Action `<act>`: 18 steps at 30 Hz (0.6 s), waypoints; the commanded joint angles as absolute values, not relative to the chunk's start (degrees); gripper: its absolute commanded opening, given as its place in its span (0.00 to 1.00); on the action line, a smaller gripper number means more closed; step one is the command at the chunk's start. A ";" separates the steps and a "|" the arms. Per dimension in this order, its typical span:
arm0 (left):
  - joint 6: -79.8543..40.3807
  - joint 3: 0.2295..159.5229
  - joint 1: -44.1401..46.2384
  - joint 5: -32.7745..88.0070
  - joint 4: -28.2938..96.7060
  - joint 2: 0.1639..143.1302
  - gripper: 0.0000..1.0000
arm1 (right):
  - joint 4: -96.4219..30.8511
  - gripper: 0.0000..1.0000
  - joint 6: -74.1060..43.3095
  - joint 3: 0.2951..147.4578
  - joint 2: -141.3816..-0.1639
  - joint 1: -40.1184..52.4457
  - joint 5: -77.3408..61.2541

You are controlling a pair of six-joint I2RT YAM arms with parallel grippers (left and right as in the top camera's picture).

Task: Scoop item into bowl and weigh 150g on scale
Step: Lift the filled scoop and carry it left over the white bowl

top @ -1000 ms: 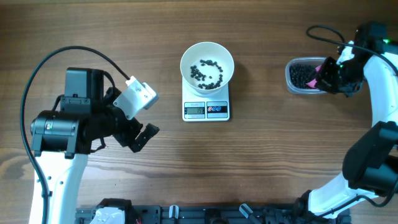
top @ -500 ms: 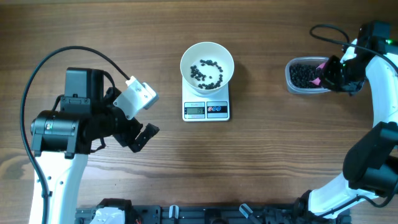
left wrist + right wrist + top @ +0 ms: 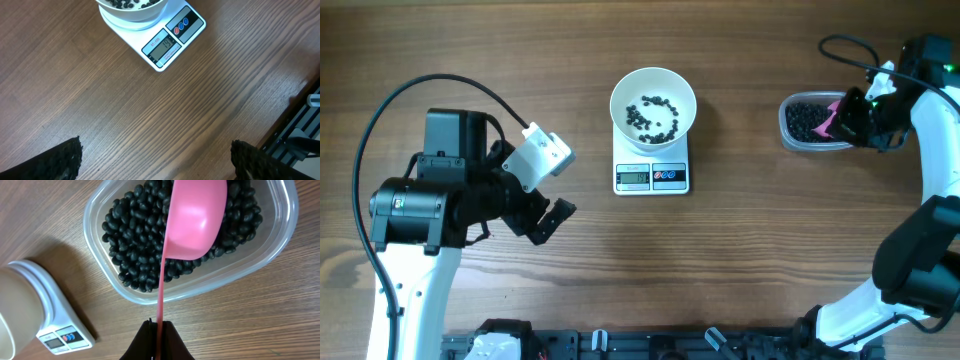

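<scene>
Right gripper (image 3: 157,330) clamps the handle of a pink plastic scoop (image 3: 197,220), its cup over glossy black beans (image 3: 135,245) in a clear plastic tub (image 3: 97,222). Beyond, a round white bowl (image 3: 616,100) holding a few beans tops the small white scale (image 3: 652,177). Left gripper (image 3: 157,167) gapes wide, empty.

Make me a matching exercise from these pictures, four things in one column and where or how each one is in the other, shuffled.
1. white bowl
2. pink scoop
3. scale
4. left gripper

a. open, holding nothing
b. on the scale, few beans inside
c. in the right gripper, at the clear tub
d. on the table, under the bowl

Pairs: 1-b, 2-c, 3-d, 4-a
</scene>
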State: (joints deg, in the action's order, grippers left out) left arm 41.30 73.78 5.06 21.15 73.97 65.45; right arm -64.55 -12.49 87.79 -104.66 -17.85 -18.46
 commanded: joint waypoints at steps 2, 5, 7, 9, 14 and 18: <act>41.15 74.11 4.60 22.48 73.97 64.90 1.00 | -64.77 0.04 -10.33 87.42 -103.63 -19.92 -24.82; 41.15 74.11 4.60 22.48 73.97 64.90 1.00 | -64.69 0.04 -8.25 87.42 -103.63 -21.50 -29.21; 41.15 74.11 4.60 22.48 73.97 64.90 1.00 | -64.75 0.04 -7.70 87.42 -103.63 -22.28 -30.50; 41.15 74.11 4.60 22.48 73.97 64.90 1.00 | -64.90 0.04 -7.66 87.42 -103.63 -23.29 -31.03; 41.15 74.11 4.60 22.48 73.97 64.90 1.00 | -65.93 0.04 -7.29 87.42 -103.63 -25.36 -31.03; 41.15 74.11 4.60 22.48 73.97 64.90 1.00 | -66.54 0.04 -5.34 87.42 -103.63 -26.44 -32.42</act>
State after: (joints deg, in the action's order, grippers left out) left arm 41.30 73.78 5.06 21.15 73.97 65.45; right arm -65.98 -7.92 87.72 -104.66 -25.56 -29.23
